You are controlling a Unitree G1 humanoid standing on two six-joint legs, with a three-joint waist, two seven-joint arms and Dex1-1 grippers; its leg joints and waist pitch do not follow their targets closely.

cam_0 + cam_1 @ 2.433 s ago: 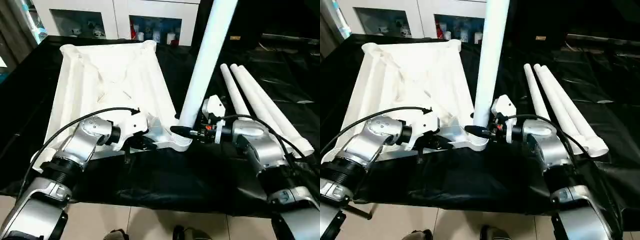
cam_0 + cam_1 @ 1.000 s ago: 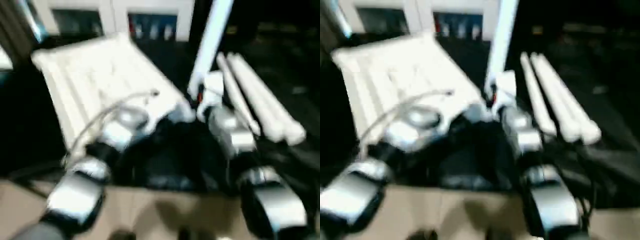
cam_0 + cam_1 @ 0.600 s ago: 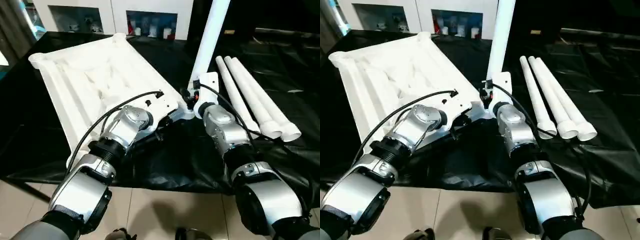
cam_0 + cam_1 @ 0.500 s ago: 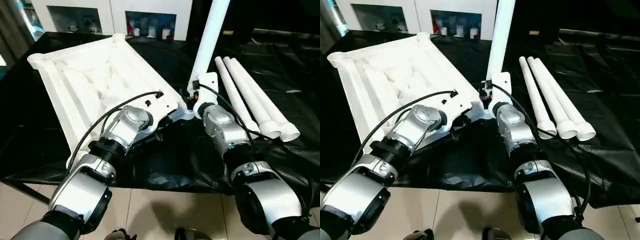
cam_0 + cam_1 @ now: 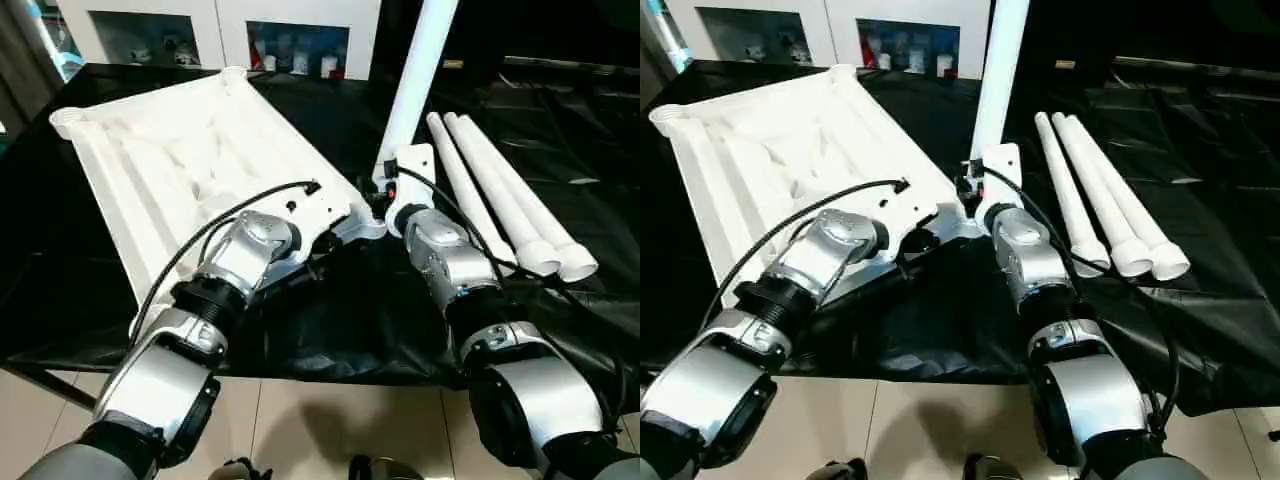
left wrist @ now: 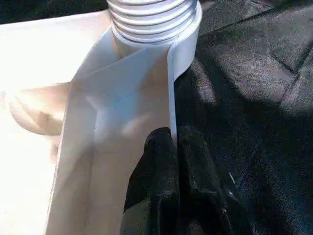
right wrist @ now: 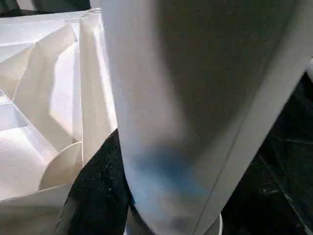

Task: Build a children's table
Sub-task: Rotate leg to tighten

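White table top (image 5: 190,160) upside down on a black sheet (image 5: 560,130), ribbed underside up, turned at an angle to the sheet's near edge

One long white leg (image 5: 415,70) standing nearly upright at the near right corner socket (image 6: 154,22) of the top; ridged lower end seated in that socket in the left wrist view

Three more legs (image 5: 505,195) lying side by side on the sheet to the right of the top, wide ends toward the robot, touching one another, apart from the top

Left gripper (image 6: 173,142) clamped shut on the thin rim wall of the top just beside the corner socket, one black finger (image 6: 156,161) on each side of the wall

Right gripper (image 5: 378,192) at the base of the standing leg, close against it; jaws about half apart around the leg's lower part, one dark finger (image 7: 100,196) against the leg in the right wrist view; firm grip or mere contact: cannot tell

Silver forearms reaching in from the near edge, left one crossing the near rim of the top

White cabinet (image 5: 215,25) with small items behind glass beyond the sheet; pale tiled floor (image 5: 320,420) below the near edge
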